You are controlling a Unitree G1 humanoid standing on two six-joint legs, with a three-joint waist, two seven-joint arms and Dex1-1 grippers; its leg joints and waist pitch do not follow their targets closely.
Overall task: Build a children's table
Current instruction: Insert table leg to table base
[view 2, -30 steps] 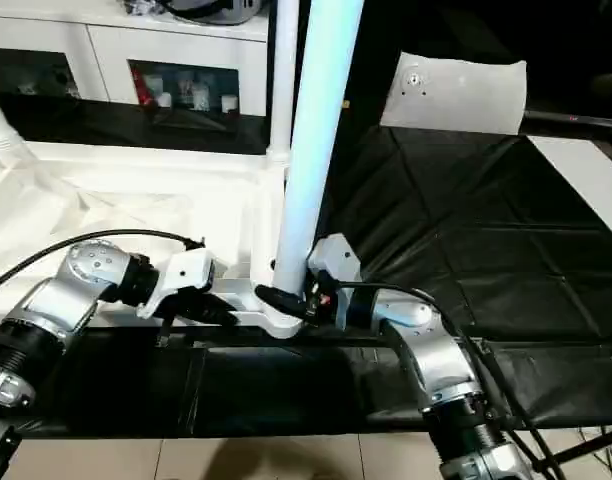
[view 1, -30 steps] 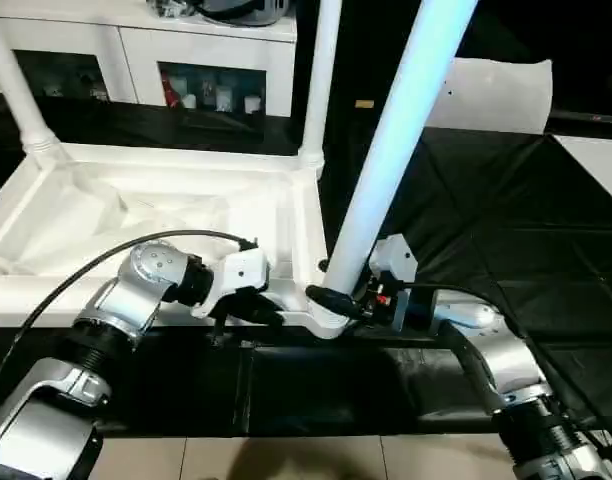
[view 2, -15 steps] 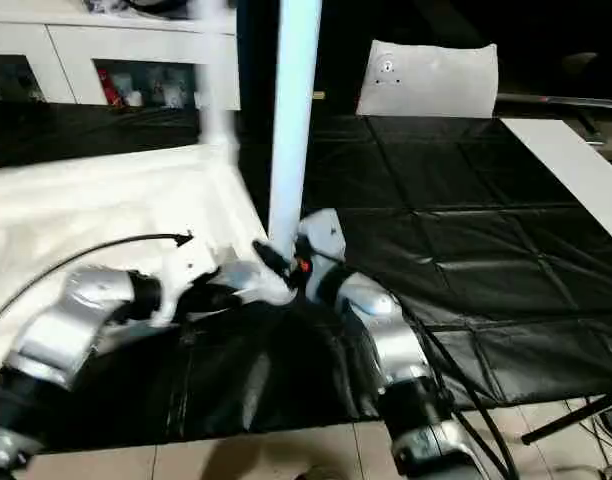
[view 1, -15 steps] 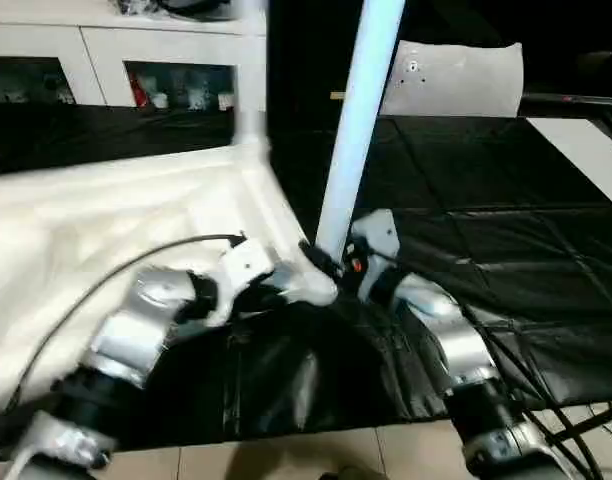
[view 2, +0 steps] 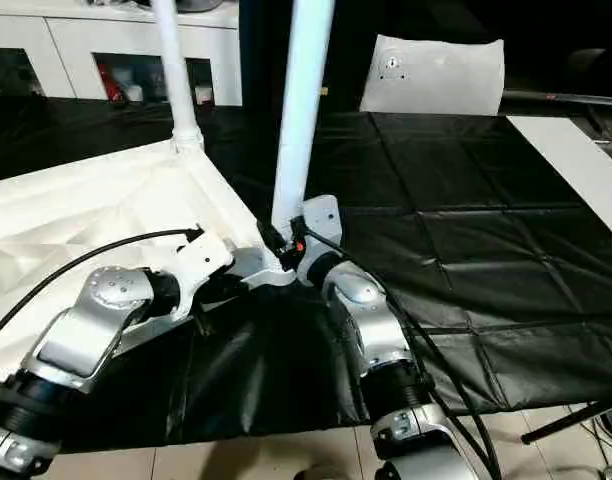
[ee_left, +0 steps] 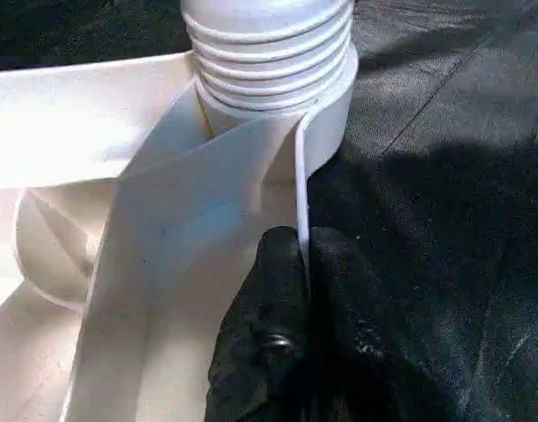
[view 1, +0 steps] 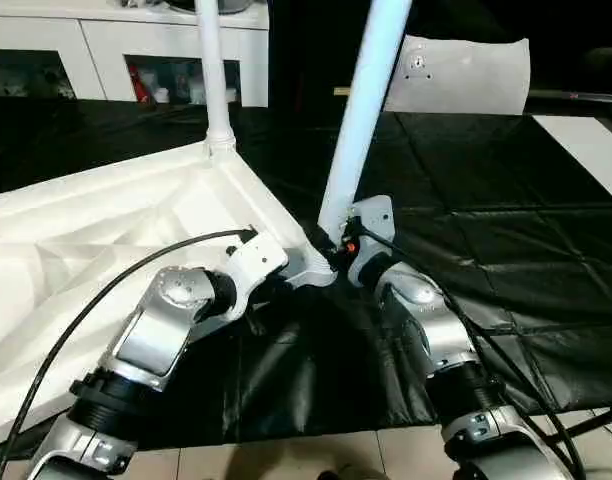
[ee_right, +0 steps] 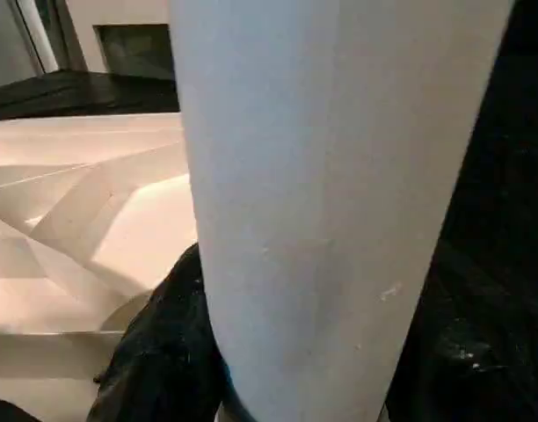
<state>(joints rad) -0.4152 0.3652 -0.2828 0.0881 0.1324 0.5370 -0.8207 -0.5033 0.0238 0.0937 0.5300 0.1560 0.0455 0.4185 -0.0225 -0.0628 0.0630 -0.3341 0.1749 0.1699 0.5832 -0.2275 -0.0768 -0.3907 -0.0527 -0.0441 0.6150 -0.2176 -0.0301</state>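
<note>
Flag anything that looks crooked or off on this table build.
The leg the right gripper grips at the tabletop's near corner socket leans instead of standing straight like the far leg. The left gripper pinches the rim beside it.

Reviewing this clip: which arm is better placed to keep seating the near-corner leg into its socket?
Probably the right. Its claw is closed around the leg just above the corner socket, so it can turn or press the leg. The left claw is shut on the tabletop rim, steadying it.

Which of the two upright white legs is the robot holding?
The nearer leg, at the tabletop's front corner; the right end effector grips its base. The farther leg stands untouched.
</note>
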